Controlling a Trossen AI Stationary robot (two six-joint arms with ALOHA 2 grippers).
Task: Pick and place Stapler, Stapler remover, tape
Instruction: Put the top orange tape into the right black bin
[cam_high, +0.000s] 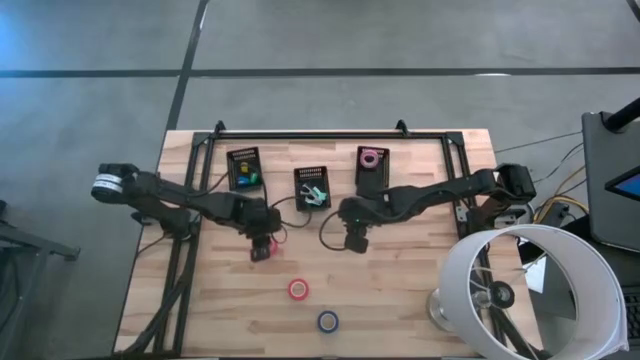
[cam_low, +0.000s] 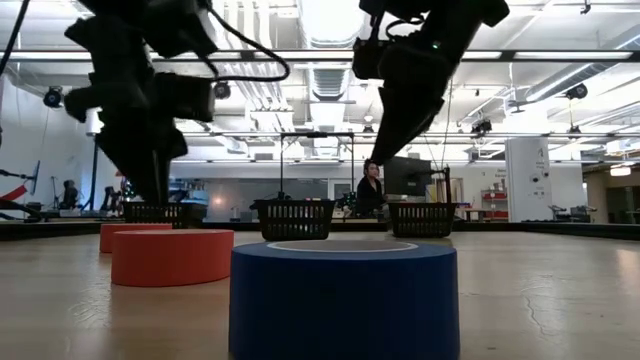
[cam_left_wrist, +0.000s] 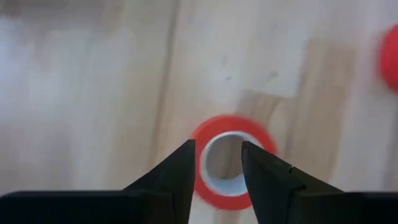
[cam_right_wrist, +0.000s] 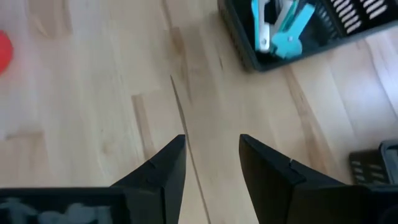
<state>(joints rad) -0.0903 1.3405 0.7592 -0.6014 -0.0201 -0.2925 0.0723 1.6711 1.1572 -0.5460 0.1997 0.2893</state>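
Observation:
My left gripper (cam_high: 262, 246) is open and hangs just above a red tape roll (cam_left_wrist: 230, 163) that lies flat on the wooden table; its fingertips stand over the roll's pale core. They do not touch it. My right gripper (cam_high: 355, 238) is open over bare wood (cam_right_wrist: 211, 149), near the middle basket. A second red roll (cam_high: 298, 289) and a dark blue roll (cam_high: 328, 321) lie flat nearer the table's near edge. A pink roll (cam_high: 371, 157) sits in the right basket. Teal stapler removers (cam_right_wrist: 287, 28) lie in the middle basket.
Three small black baskets stand in a row toward the far side: the left one (cam_high: 244, 170) holds yellow and green items, then the middle (cam_high: 312, 187) and right (cam_high: 372, 167). A white lamp shade (cam_high: 530, 290) overhangs the near right corner. A black frame rail (cam_high: 330, 133) runs along the far edge.

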